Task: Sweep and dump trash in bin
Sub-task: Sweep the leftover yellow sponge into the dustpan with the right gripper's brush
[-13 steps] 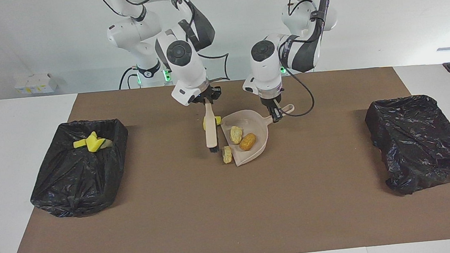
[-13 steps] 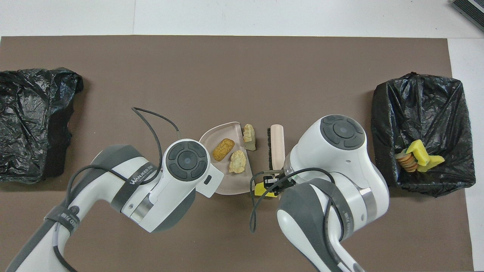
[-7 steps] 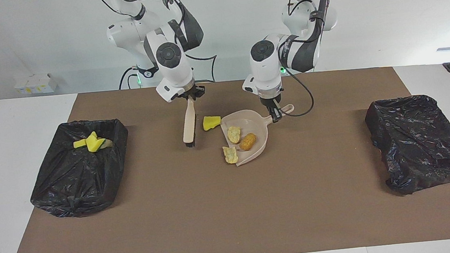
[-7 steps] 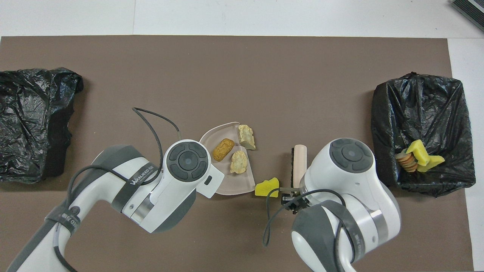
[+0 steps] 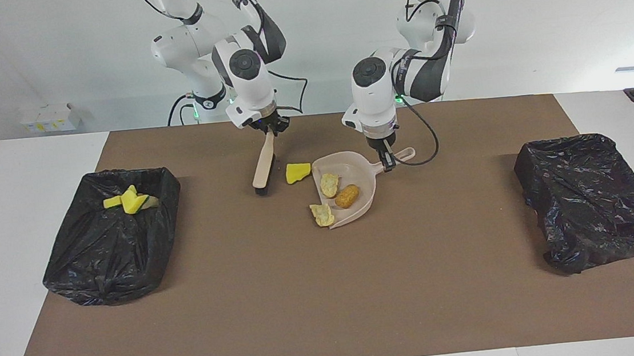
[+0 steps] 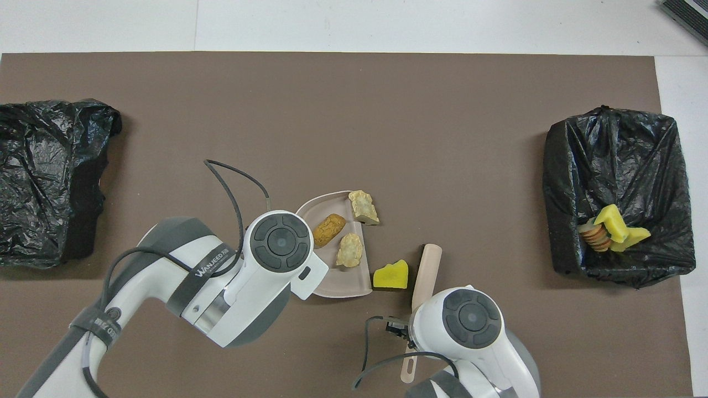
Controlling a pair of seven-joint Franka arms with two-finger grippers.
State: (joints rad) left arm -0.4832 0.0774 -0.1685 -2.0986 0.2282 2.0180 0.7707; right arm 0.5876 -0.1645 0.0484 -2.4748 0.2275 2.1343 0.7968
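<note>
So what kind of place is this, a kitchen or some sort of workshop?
Most likely a robotics lab set up for a cleaning test. Two white robot arms stand at a plain table with a brown mat, foam and bread-like scraps are staged around a dustpan, and black-lined bins sit at each end.

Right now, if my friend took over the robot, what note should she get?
Left gripper: shut on the dustpan handle.
Right gripper: shut on the brush, tilted, bristles down.
Done: two scraps in the dustpan, some trash in the bin at the right arm's end.
Left: tan scrap at the pan's lip and yellow sponge chunk on the mat beside it; sweep both in, then dump.
</note>
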